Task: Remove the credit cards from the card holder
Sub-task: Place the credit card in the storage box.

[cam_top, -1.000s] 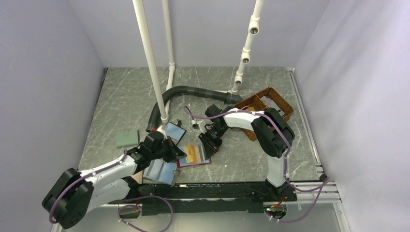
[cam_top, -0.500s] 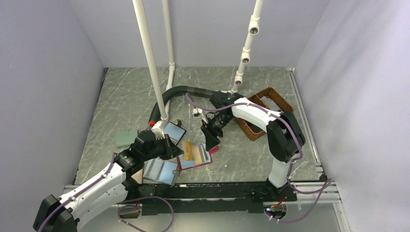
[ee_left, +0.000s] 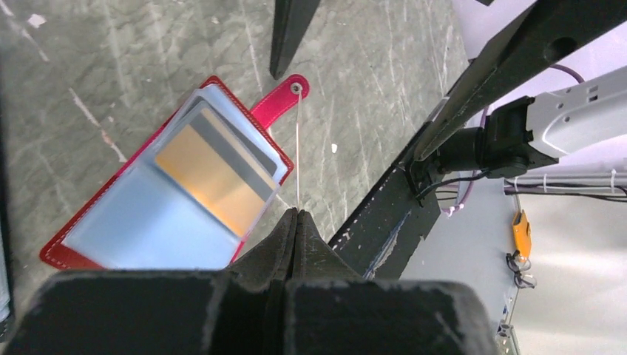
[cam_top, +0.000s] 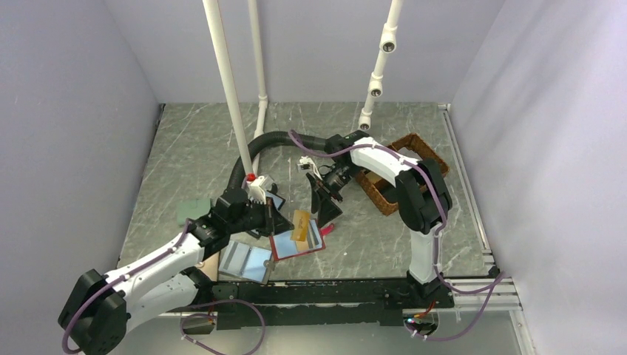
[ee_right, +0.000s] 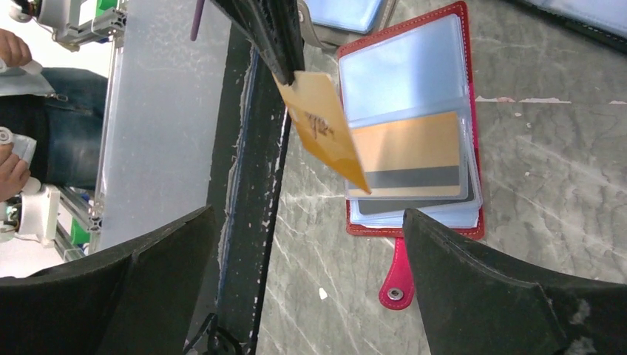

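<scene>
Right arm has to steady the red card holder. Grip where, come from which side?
Probably the pull tab: a narrow strap sticking out past the card holder's short edge. Come straight down with the open right gripper, jaws straddling its width. It lies flat on the table, so the pinch may be shallow.

You see a flat red card holder (ee_right: 410, 133) (blue-grey and tan panels), a thin mustard-orange card (ee_right: 322, 126), a white-veined grey-green stone tabletop (ee_right: 562, 192).
</scene>
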